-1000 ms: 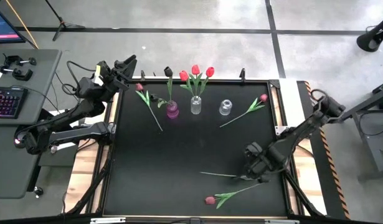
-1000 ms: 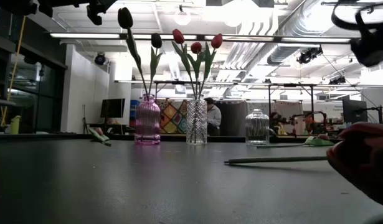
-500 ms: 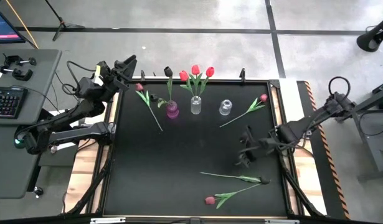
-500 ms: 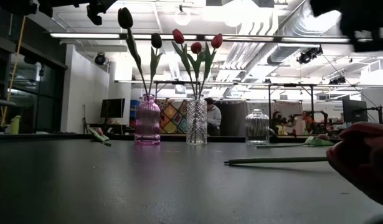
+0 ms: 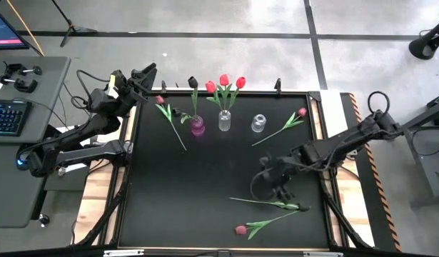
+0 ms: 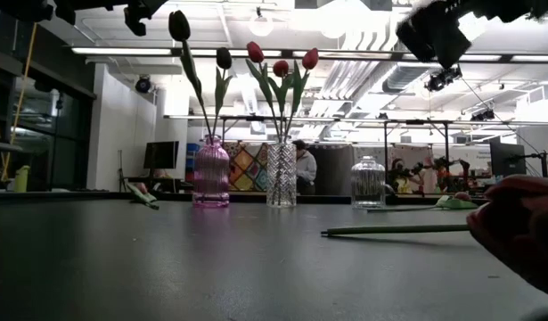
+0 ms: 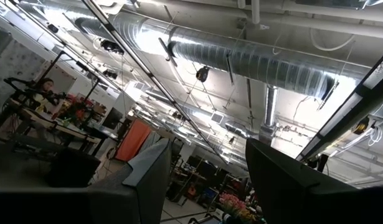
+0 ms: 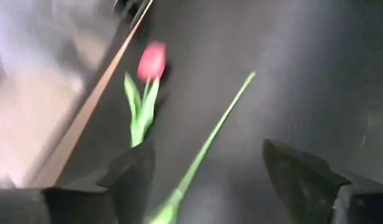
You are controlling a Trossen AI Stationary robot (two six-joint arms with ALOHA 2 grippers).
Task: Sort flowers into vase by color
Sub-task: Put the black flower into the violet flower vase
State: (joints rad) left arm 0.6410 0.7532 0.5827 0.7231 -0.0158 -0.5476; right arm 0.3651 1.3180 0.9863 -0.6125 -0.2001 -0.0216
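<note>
A pink vase (image 5: 198, 128) holds dark tulips (image 5: 193, 83). A clear vase (image 5: 225, 121) holds red tulips (image 5: 224, 81). A small clear vase (image 5: 258, 123) stands beside them. Loose tulips lie flat on the black table: a pink one at far left (image 5: 160, 101), a pink one at far right (image 5: 300, 113), a dark one (image 5: 302, 208) with its long stem (image 5: 258, 201), and a pink-red one (image 5: 240, 230) near the front edge. My right gripper (image 5: 264, 187) hovers open and empty well above the dark tulip's stem (image 8: 203, 143); the pink-red tulip (image 8: 152, 60) shows beyond. My left gripper (image 7: 207, 186) is open and empty, raised at the far-left corner.
The vases stand in a row at the table's far middle (image 6: 281, 174). The table's raised front edge (image 8: 98, 106) runs close to the pink-red tulip. A desk with a keyboard (image 5: 6, 114) stands left of the table.
My right gripper has swung from the near right of the table toward the table's left, above the dark tulip's stem. The tulips on the table have stayed where they were.
</note>
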